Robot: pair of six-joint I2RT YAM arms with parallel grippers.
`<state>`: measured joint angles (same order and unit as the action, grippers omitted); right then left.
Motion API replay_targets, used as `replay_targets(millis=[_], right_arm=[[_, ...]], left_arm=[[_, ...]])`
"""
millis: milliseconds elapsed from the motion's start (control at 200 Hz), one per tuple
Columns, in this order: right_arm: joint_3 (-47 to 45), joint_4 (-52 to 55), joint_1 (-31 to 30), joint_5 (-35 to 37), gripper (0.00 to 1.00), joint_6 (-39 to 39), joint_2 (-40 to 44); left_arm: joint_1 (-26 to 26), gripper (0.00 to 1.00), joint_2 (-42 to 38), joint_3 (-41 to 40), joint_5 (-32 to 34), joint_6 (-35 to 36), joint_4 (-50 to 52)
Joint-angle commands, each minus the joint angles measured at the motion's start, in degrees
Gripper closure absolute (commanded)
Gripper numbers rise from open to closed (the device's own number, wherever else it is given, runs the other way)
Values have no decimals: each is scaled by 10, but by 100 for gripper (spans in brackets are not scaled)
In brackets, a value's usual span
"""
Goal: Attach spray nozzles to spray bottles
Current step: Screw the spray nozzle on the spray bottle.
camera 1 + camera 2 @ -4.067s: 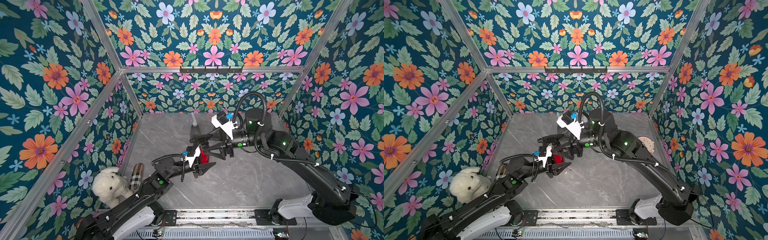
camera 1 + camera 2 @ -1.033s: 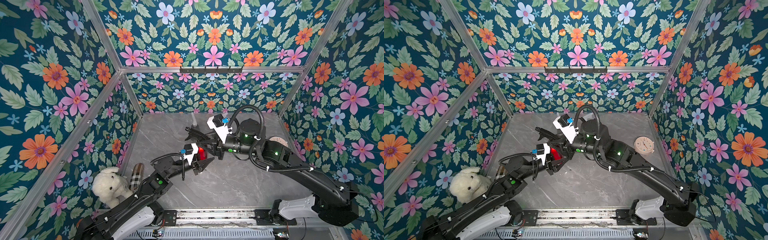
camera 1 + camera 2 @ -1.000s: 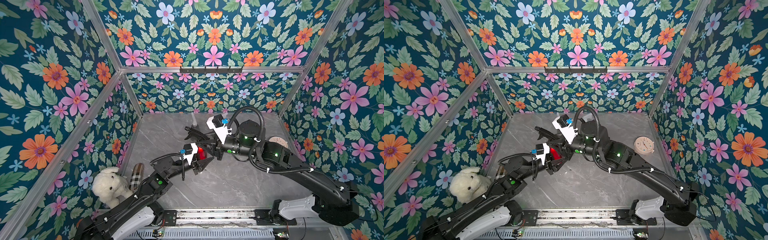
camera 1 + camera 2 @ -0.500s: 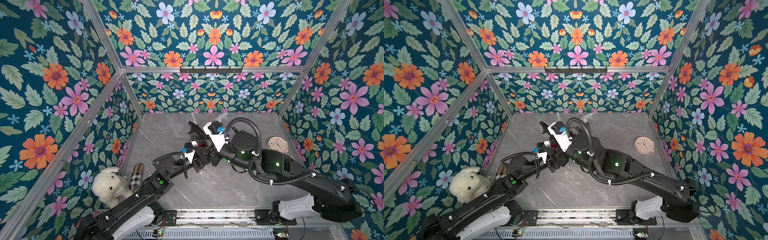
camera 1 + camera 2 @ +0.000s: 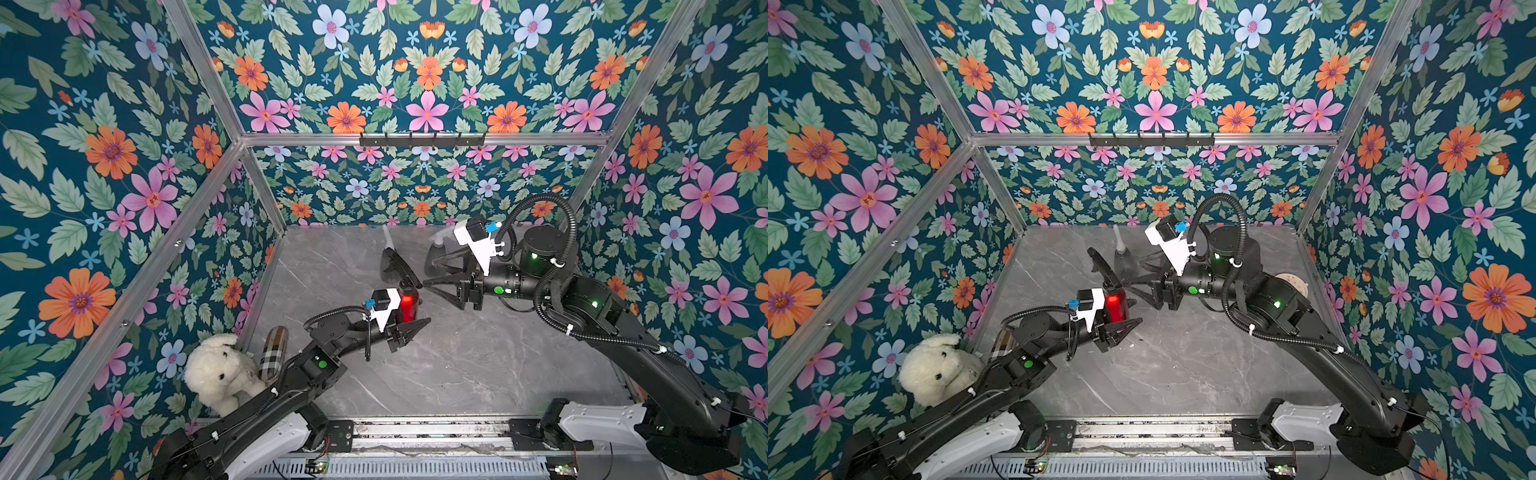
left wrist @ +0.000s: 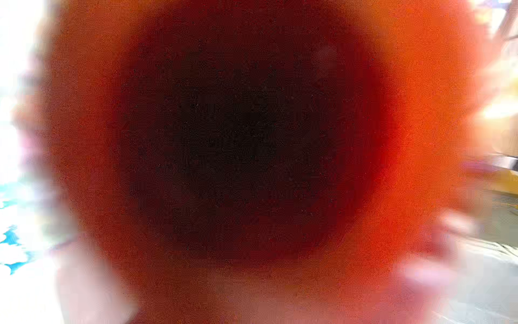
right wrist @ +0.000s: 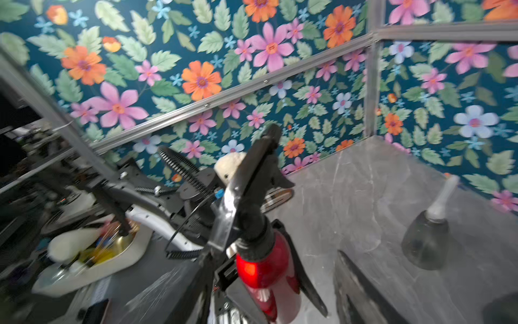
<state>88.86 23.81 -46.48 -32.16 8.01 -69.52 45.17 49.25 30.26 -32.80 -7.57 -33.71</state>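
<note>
My left jaws clench roughly upright red bottle (image 5: 409,305), black nozzle (image 5: 398,266) on neck; right jaws released, just beside.

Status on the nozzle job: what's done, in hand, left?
Done: black nozzle sits on the red bottle; tightness unclear. In hand: left gripper clamps that bottle; right gripper open beside the nozzle. Left: grey bottle shows no trigger head.

red bottle (image 7: 266,269) finished in glossy metallic, black nozzle (image 7: 258,168) moulded in matt plastic, smoky-grey bottle (image 7: 426,244) translucent plastic, tabletop (image 5: 457,374) smooth marble-look, plush toy (image 5: 216,370) fluffy, case (image 5: 276,345) covered in plaid cloth
</note>
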Motion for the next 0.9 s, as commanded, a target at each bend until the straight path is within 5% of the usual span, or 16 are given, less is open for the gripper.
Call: replay_targets(millis=[0,195,670,895], right_arm=[[10,22,3,-106,34,-43,-14],[32,34,3,-86,32,-58,-53],[5,-27,-1,-102,66,-15,-69],[-23,-38,-49,9,78,-8,-60]], left_arm=[[-1,100,3,8,-48,-11,-17],[-1,100,12,14,-82,-16,-11],[-1,100,26,21,-74,-8,-1],[-1,100,19,24,-9,2,8]])
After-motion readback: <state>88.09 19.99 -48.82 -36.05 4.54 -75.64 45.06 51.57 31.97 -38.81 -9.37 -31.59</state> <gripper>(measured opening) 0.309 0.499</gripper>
